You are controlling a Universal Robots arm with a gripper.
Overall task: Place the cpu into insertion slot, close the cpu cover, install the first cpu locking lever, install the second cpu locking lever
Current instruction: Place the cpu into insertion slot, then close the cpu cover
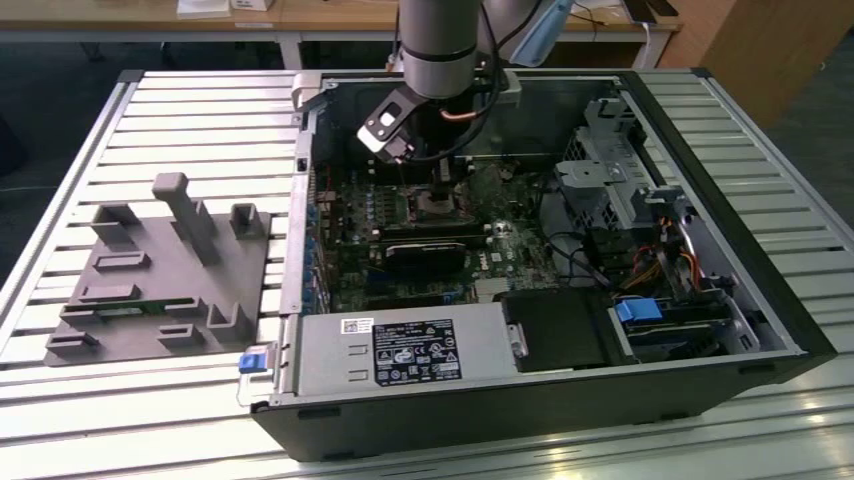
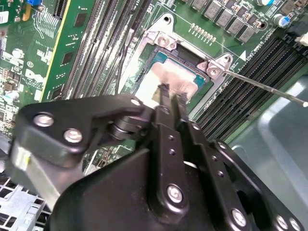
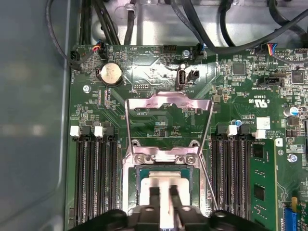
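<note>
One silver power-supply box is seen nearest in the exterior view, at the front of the opened computer case, with a grey moulded holder laid out on the exterior view's left. Further in, the gripper is poised over the green board, its fingers held slightly apart, and the chip is seen lying in the socket right beneath them. Beyond, in the first wrist view, the metal cover is swung back open, and a thin lever rod is angled out past the memory slots.
</note>
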